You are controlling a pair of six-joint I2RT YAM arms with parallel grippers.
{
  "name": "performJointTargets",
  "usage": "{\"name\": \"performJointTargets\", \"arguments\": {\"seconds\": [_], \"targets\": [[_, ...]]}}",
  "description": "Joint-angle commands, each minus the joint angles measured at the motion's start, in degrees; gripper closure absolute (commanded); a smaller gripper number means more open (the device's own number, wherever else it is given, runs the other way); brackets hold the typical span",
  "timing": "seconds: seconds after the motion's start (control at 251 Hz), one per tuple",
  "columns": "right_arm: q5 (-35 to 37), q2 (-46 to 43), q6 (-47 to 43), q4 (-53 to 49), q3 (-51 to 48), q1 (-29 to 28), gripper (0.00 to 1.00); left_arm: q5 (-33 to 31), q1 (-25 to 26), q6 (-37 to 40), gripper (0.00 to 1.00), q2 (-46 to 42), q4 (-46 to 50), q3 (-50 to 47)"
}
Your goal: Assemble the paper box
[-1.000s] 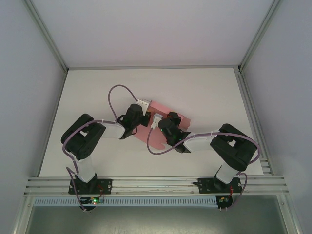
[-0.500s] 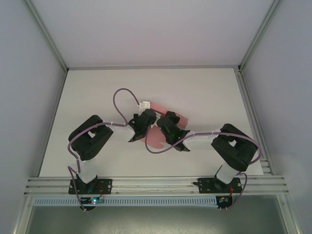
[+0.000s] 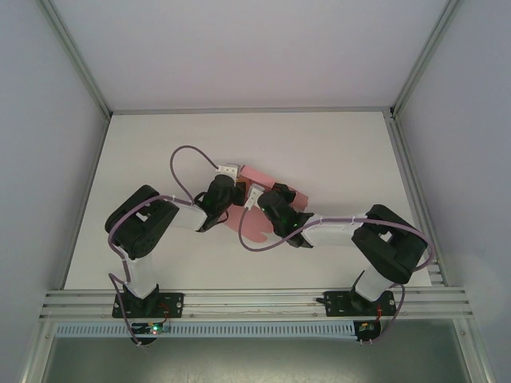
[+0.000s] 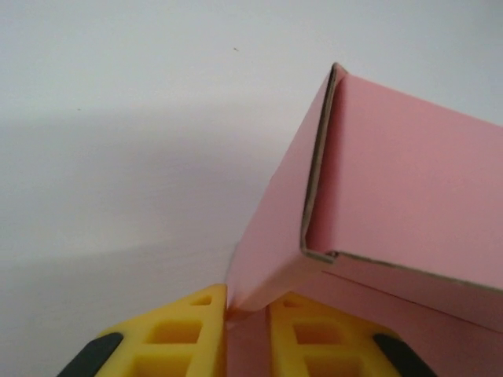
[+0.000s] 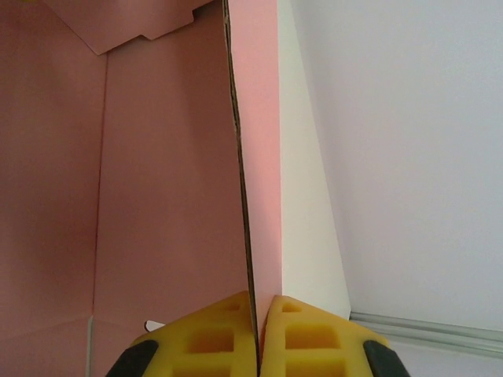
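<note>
Paper box (image 3: 254, 226), part-folded, mid-tabletop (image 3: 335, 152). Right pincer (image 5: 258, 302) clamps a wall edge. Left pincer (image 4: 247, 302) straddles a flap, jaws slightly apart — grip unclear. Risk: the flap springs back, or uneven pull creases the card.

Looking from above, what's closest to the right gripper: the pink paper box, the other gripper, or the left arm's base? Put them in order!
Starting from the right gripper, in the top view:
1. paper box: touching, its card wall is pinched between the fingers.
2. left gripper: just to the left, at the box's other side.
3. left arm's base: far off, bottom left of the view.
</note>
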State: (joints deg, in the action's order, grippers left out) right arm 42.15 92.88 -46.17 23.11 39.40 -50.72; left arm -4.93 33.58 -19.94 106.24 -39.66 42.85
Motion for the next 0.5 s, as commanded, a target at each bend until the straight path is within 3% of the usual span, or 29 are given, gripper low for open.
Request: {"name": "performJointTargets", "arguments": {"seconds": [0.0, 0.072, 0.192, 0.363, 0.495], "targets": [[-19.29, 2.39, 2.1, -12.11, -2.13, -1.56, 1.0, 7.59, -0.86, 4.3, 0.75, -1.16, -2.93, 0.83], [-19.62, 2.38, 2.07, -12.52, -1.86, -1.32, 1.0, 9.85, -1.87, 5.55, 0.64, -1.25, -2.18, 1.19], [-20.22, 2.32, 2.26, -12.65, -1.75, -0.79, 1.0, 12.12, -3.6, 6.42, 0.64, -1.62, -0.69, 1.8], [-19.91, 2.74, 2.13, -13.1, -1.4, -0.52, 1.0, 10.66, -4.18, 7.83, 0.87, -1.64, 0.73, 2.52], [-20.4, 2.61, 2.73, -13.56, -1.18, -0.6, 1.0, 9.3, -4.18, 6.45, 0.97, -1.32, 0.57, 2.93]]}}
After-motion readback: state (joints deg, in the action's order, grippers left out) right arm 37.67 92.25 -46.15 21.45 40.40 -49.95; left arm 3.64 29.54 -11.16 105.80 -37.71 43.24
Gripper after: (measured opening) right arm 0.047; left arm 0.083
